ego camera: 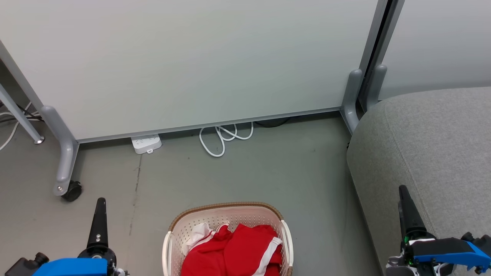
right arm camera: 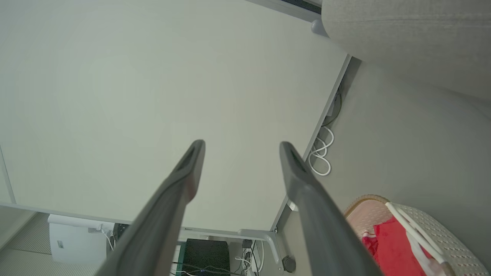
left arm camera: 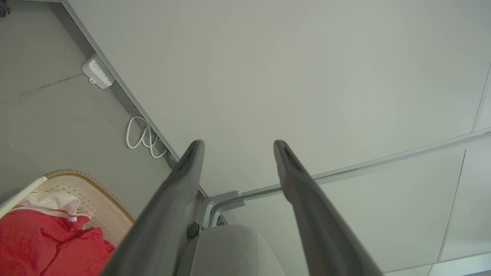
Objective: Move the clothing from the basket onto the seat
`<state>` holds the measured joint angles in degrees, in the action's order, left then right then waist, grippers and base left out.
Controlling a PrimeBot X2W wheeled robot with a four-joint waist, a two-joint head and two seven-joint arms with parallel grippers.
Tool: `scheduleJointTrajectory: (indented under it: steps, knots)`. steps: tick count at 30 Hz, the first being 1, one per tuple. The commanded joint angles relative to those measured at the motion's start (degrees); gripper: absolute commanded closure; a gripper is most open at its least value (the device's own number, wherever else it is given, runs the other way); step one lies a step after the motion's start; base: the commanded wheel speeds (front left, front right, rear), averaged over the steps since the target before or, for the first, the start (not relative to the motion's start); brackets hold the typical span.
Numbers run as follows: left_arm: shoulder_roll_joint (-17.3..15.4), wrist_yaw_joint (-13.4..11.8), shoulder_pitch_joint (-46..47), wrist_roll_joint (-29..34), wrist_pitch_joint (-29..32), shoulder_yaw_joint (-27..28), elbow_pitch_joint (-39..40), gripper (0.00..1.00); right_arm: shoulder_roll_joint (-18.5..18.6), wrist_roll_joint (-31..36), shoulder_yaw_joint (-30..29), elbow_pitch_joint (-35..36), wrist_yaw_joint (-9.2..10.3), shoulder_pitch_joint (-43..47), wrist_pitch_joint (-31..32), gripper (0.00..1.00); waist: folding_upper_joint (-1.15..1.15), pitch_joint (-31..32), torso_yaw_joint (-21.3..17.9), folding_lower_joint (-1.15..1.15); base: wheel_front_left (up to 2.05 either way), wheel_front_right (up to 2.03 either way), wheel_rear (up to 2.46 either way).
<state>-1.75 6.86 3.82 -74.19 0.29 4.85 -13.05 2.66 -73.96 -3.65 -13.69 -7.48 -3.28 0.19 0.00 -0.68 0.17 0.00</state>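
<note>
My left pincer [left arm camera: 238, 145] stands wide, its 2 fingers well apart with nothing between them. My right pincer [right arm camera: 242, 144] is just as wide and empty. The red clothing [ego camera: 234, 251] lies heaped in the basket [ego camera: 230, 206], which sits on the floor [ego camera: 268, 172] between my 2 arms. The grey seat [ego camera: 433, 145] stands to the basket's right, apart from it.

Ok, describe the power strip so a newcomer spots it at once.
Start at the pale partition panel beyond the laundry basket. Follow its bottom rail left; the power strip lies there. It is a flat white block, unlike the looped white cable to its right.
</note>
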Motion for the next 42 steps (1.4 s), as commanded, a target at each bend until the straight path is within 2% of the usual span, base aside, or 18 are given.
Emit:
scheduleJointTrajectory:
  steps: [1, 18, 42]
  knots:
    - [-0.7, -0.3, 2.0, 2.5, -0.8, -0.5, 1.5, 0.0, 0.1, 2.7, 0.5, 1.4, -0.01, -1.6, -0.6, 0.0, 0.0, 0.0, 0.0, 0.0, 0.0, 0.0, 0.0]
    - [-0.8, -2.9, 2.2, 22.0, -4.4, -5.2, 3.6, 0.0, 0.2, 21.6, 4.1, 2.4, -0.01, -1.7, -4.2, 0.0, 0.0, -0.3, 0.1, 0.0, 0.0, 0.0, 0.0]
    - [-1.0, -4.1, 2.0, 39.4, -8.4, -8.6, 2.3, 0.0, 0.2, 38.9, 6.2, 0.2, -0.01, -1.8, -8.3, 0.0, 0.0, -0.3, 0.1, 0.0, 0.0, 0.0, 0.0]
